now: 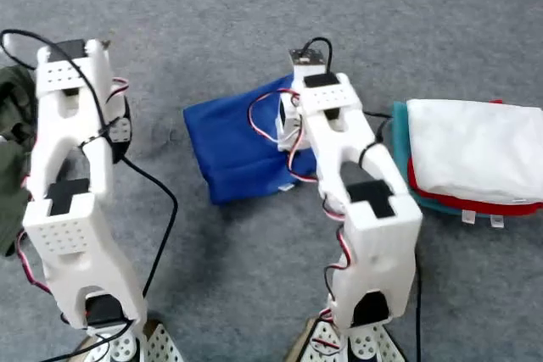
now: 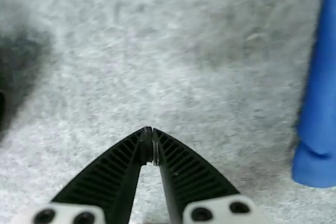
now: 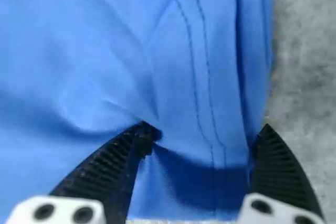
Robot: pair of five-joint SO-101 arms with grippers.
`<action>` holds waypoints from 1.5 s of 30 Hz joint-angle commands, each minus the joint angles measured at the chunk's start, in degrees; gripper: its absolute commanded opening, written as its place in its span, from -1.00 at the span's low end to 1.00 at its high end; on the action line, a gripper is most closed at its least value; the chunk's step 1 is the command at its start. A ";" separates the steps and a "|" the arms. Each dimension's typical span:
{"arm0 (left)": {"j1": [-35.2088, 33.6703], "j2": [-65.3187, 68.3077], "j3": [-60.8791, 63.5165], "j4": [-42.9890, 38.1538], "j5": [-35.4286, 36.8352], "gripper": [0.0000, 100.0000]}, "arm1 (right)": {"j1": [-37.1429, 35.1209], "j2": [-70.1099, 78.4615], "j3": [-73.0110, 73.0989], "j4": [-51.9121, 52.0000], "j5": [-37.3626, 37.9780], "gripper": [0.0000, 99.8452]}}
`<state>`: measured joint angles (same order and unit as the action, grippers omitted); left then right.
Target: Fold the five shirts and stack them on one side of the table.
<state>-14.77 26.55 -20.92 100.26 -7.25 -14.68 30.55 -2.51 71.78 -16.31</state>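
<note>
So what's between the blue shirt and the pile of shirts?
The right arm stands between the blue shirt and the pile, with grey table under it. The high view shows that.

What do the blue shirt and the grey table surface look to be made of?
Blue folded shirt: soft matte cloth, likely cotton; it creases and shows stitched seams. Grey table covering: looks like felt or short carpet, matte and fuzzy.

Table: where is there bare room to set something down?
Bare table lies between the left arm and the blue shirt, and along the far edge. Crowded: the shirt stack at right, the dark shirt at left.
</note>
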 commanded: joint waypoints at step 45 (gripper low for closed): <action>-10.20 -15.34 33.93 -24.53 -11.16 -0.96 | 16.04 7.08 -47.25 30.59 8.62 -0.99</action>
<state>-22.95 13.98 12.57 77.14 -16.84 -2.46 46.55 -50.42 101.67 -9.63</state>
